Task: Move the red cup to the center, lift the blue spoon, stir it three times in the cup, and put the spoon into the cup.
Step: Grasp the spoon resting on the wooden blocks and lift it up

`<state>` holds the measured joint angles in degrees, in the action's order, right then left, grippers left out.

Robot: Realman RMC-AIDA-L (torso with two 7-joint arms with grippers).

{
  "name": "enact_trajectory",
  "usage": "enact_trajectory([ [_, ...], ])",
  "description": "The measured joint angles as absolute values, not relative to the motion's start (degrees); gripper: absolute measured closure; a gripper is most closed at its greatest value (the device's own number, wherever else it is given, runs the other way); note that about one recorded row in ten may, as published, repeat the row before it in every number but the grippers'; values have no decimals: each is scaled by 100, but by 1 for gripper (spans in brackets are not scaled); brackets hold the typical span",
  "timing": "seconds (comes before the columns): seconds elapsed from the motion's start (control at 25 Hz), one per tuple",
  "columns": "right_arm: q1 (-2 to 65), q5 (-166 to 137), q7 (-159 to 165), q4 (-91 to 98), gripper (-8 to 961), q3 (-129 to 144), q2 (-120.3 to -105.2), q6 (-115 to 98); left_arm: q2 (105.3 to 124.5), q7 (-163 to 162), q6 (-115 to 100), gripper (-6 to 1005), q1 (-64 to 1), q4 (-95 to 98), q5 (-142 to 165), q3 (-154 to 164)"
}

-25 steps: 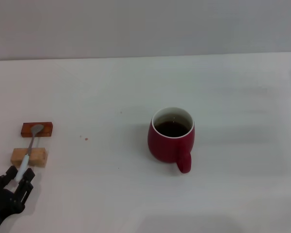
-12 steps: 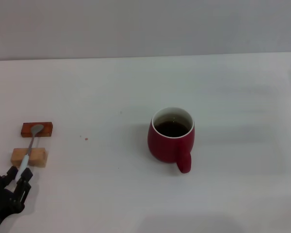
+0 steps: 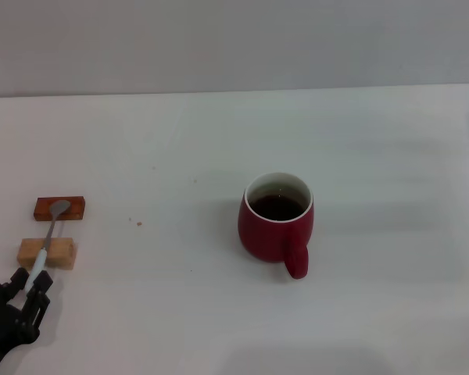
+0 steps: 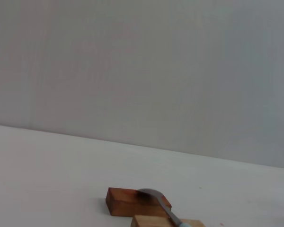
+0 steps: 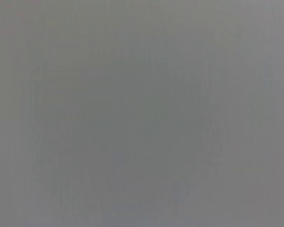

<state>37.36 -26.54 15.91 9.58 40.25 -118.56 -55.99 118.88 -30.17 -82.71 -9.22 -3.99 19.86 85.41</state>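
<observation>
The red cup [image 3: 275, 226] stands near the middle of the white table, holding dark liquid, with its handle towards me. The blue spoon [image 3: 51, 230] lies at the left across two small wooden blocks. Its metal bowl rests on the far block and its pale handle points towards me. My left gripper [image 3: 33, 281] is at the near left, its black fingers [image 3: 19, 280] part open on either side of the handle's end. The spoon's bowl [image 4: 154, 195] also shows in the left wrist view. My right gripper is out of view; its wrist view shows only plain grey.
A red-brown block [image 3: 59, 208] and a pale wooden block [image 3: 47, 253] support the spoon; both also show in the left wrist view, the red-brown block [image 4: 125, 201] and the pale block [image 4: 151, 221]. A tiny red speck [image 3: 139, 223] lies between them and the cup. A grey wall runs along the back.
The left gripper's fingers have drawn closer together around the end of the spoon handle. The spoon, the blocks and the cup have not moved.
</observation>
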Motion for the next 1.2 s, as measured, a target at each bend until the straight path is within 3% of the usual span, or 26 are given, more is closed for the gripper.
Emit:
enact_trajectory([
  [0.24,3736,-2654,1590,941,365,4025,-11856,-5599,11900,-3000,-8270,657,-929,-410,1986,8532],
  [0.44,3757,-2654,1469,890,364,4025,-11857,-5598,11900,-3010,-8271,769,-936,-398,1986,8518],
  [1.2,3766,-2627,1454,887,364,4007,-11856,-5589,11891,-3024,-8183,810,-967,-395,1986,8533],
])
